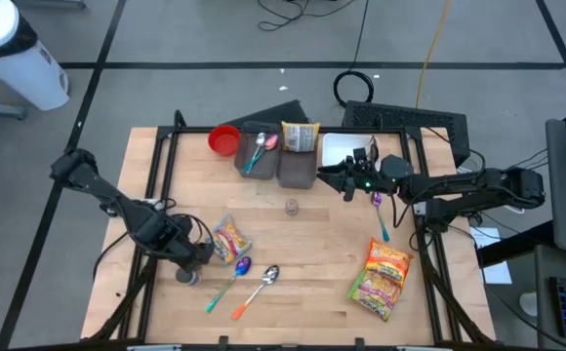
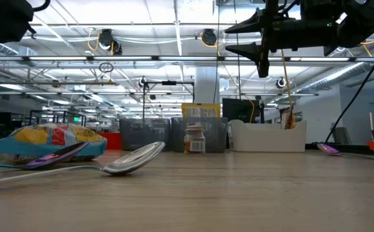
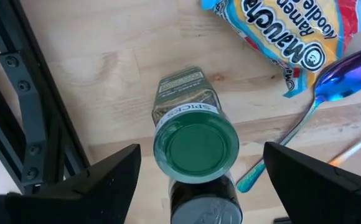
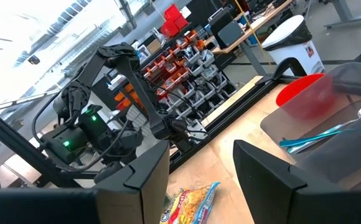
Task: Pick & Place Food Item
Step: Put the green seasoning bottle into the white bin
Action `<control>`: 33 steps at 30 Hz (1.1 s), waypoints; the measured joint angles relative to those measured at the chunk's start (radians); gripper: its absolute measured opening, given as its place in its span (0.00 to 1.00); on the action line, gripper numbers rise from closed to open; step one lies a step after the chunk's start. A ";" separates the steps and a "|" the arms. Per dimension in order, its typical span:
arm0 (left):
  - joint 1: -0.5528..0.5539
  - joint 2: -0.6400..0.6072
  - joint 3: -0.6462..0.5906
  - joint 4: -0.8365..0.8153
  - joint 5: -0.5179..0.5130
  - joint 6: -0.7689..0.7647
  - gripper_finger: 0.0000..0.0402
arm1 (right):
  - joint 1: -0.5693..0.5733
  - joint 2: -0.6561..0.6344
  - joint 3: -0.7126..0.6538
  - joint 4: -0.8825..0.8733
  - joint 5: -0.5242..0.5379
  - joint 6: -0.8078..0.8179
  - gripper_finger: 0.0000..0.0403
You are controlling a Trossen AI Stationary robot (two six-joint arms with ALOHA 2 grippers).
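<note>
**Ana:** Green-capped spice jar [image 3: 195,138] first. It stands upright near the bench's [image 1: 312,249] near left corner, and the left gripper [image 3: 196,177] hangs right over it, fingers spread wide, one on each side, touching nothing.

**Ben:** So the pick is only lined up?

**Ana:** I'd say so. The next move calls for a straight drop until the fingers flank the jar, then a close below the cap.

**Ben:** Anything crowding it?

**Ana:** A noodle packet [image 1: 231,239] and two spoons [image 1: 249,278] lie just beside it, toward the middle. They look clear of the fingers.

**Ben:** And farther back?

**Ana:** A second noodle packet [image 1: 381,278] lies near the right edge. The right gripper [image 1: 345,178] waits raised by the far bins [image 1: 296,174], fingers partly open and empty.
</note>
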 joint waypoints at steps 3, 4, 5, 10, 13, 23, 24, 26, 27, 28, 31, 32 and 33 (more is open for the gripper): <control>0.007 0.011 0.000 0.000 0.000 0.000 0.84 | 0.000 0.000 0.000 0.000 0.000 0.000 0.42; 0.011 0.014 0.000 0.000 0.000 0.000 0.83 | 0.000 0.000 0.000 0.000 0.000 0.000 0.42; 0.015 0.016 0.000 0.000 0.000 0.001 0.82 | 0.000 0.000 0.000 0.000 0.000 0.000 0.42; 0.029 0.018 0.000 -0.006 -0.011 0.001 0.79 | 0.000 0.000 0.000 0.001 0.000 0.000 0.42; 0.037 0.018 0.000 -0.007 -0.011 0.007 0.76 | 0.000 0.000 0.000 0.001 0.000 0.000 0.42; 0.046 0.018 0.000 0.000 -0.005 0.030 0.67 | 0.000 0.000 0.000 0.000 0.000 0.006 0.42; 0.046 0.018 0.000 0.000 -0.004 0.030 0.67 | 0.000 0.000 0.000 0.001 0.000 0.005 0.42; 0.046 0.018 0.000 0.000 -0.004 0.029 0.65 | 0.000 0.000 0.000 0.001 0.000 0.005 0.42; 0.046 0.018 0.000 0.000 -0.004 0.029 0.65 | 0.000 0.000 0.000 0.000 -0.001 0.005 0.42; 0.046 0.018 0.000 0.000 -0.004 0.029 0.64 | 0.000 0.000 0.000 0.000 0.000 0.005 0.42; 0.046 0.018 0.000 0.000 -0.004 0.029 0.63 | 0.000 0.000 0.000 0.000 0.000 0.005 0.42; 0.046 0.018 0.000 0.000 -0.004 0.029 0.62 | 0.000 0.000 0.000 0.000 0.000 0.005 0.42; 0.046 0.018 0.000 0.000 -0.005 0.030 0.62 | 0.000 0.000 0.000 0.000 0.000 0.004 0.42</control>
